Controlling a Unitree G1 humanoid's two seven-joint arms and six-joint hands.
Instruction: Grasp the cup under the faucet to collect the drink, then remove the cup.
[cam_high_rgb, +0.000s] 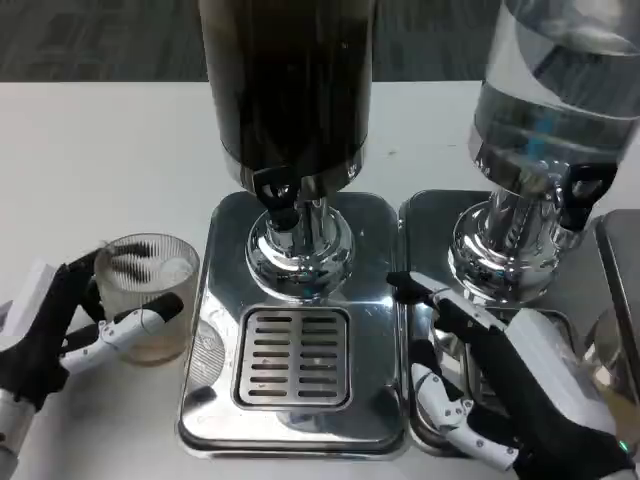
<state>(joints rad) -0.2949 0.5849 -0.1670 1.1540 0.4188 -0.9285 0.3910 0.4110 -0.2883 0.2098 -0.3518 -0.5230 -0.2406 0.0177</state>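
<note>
Cup is gripped by the left hand on the table; right hand lies spread, holding nothing.

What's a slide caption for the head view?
Left hand holds the cup on the table beside the dark dispenser's drip tray.

Clear-liquid dispenser on chrome pedestal, its black tap at front, second steel drip tray beneath it, white surface left of the dispenser, grey carpet beyond the dispenser.
</note>
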